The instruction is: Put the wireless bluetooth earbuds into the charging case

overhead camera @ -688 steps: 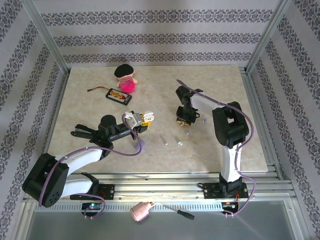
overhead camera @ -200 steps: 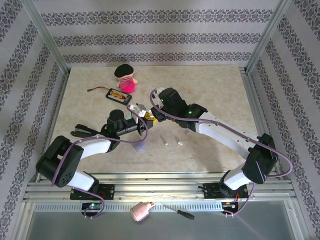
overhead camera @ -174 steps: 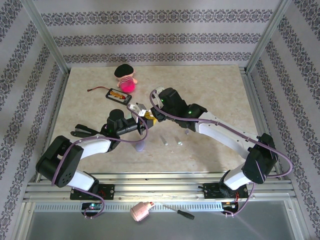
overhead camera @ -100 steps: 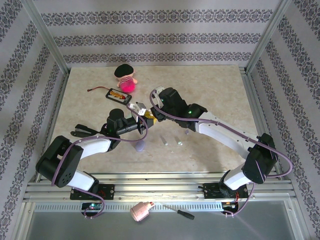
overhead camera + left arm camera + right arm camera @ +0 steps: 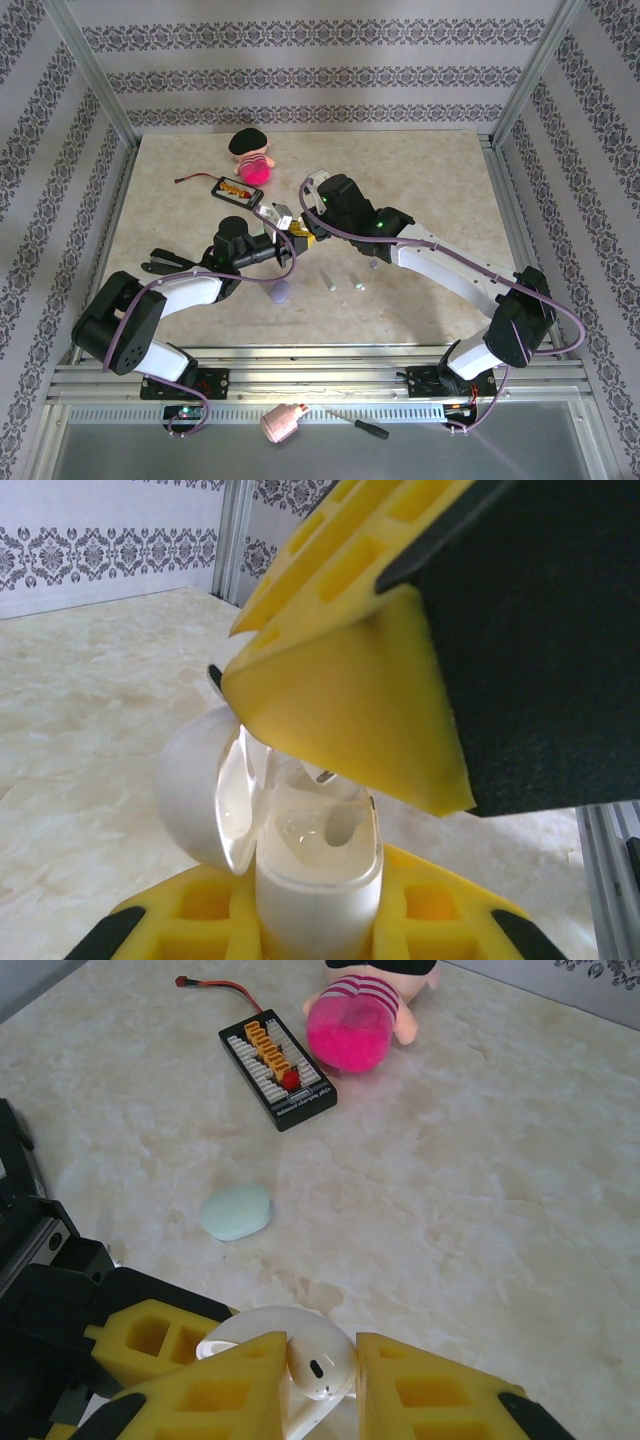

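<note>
My left gripper point(image 5: 283, 222) is shut on a white charging case point(image 5: 320, 870), held upright with its lid point(image 5: 195, 785) swung open to the left. The case's inner wells point(image 5: 322, 832) are visible. My right gripper point(image 5: 303, 232) hovers directly over the case, shut on a white earbud point(image 5: 318, 1358) pinched between its yellow fingers point(image 5: 215, 1390). The earbud's stem points down toward the open case point(image 5: 245, 1328). One yellow finger point(image 5: 340, 705) of the right gripper covers the back of the case. Two more pale earbuds point(image 5: 325, 279) point(image 5: 357, 283) lie on the table in front of the grippers.
A mint pebble-shaped case point(image 5: 236, 1210) lies on the marble tabletop beyond the grippers. Further back are a black board with orange connectors point(image 5: 278, 1067) point(image 5: 238, 190) and a pink plush toy point(image 5: 360, 1020) point(image 5: 253, 155). Aluminium rails point(image 5: 300, 365) run along the table's near edge.
The right arm came from the loose buds at mid-right across to the left gripper, carrying an earbud. Over the last second both grippers stay almost still.
</note>
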`<action>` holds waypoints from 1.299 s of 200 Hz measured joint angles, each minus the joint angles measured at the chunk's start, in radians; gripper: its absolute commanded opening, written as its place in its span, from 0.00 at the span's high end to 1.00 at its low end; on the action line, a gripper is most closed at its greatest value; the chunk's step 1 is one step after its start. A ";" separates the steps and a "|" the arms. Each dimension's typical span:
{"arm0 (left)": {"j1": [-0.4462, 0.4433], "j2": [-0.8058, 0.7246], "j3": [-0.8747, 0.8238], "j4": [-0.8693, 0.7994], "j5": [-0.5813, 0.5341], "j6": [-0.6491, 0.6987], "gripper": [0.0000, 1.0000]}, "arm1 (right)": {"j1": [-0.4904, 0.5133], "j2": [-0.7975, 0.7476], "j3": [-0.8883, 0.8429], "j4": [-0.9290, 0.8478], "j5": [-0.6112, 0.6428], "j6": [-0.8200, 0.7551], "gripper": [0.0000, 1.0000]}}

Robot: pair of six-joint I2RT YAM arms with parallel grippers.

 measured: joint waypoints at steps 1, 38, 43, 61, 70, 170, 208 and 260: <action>0.000 0.000 0.000 0.000 0.000 0.000 1.00 | 0.000 0.000 0.000 0.000 0.000 0.000 0.77; 0.000 0.000 0.004 -0.002 -0.004 -0.014 1.00 | 0.000 0.000 -0.005 0.006 0.008 -0.009 0.78; 0.000 0.000 0.006 -0.005 -0.004 -0.019 1.00 | 0.000 0.000 -0.006 0.008 0.008 -0.010 0.78; 0.000 0.000 0.014 -0.018 -0.008 -0.034 1.00 | 0.000 0.000 -0.009 0.012 0.008 -0.014 0.78; 0.000 0.000 0.021 -0.025 -0.013 -0.043 1.00 | 0.000 0.000 -0.010 0.014 0.007 -0.018 0.78; 0.000 -0.003 0.037 -0.054 -0.023 -0.074 1.00 | -0.001 -0.002 -0.029 0.041 -0.008 -0.029 0.72; 0.000 -0.003 0.037 -0.052 -0.022 -0.073 1.00 | -0.008 -0.022 -0.046 0.053 -0.042 -0.022 0.58; 0.000 -0.003 0.037 -0.029 -0.023 -0.068 1.00 | -0.034 -0.060 -0.063 0.053 -0.105 0.021 0.41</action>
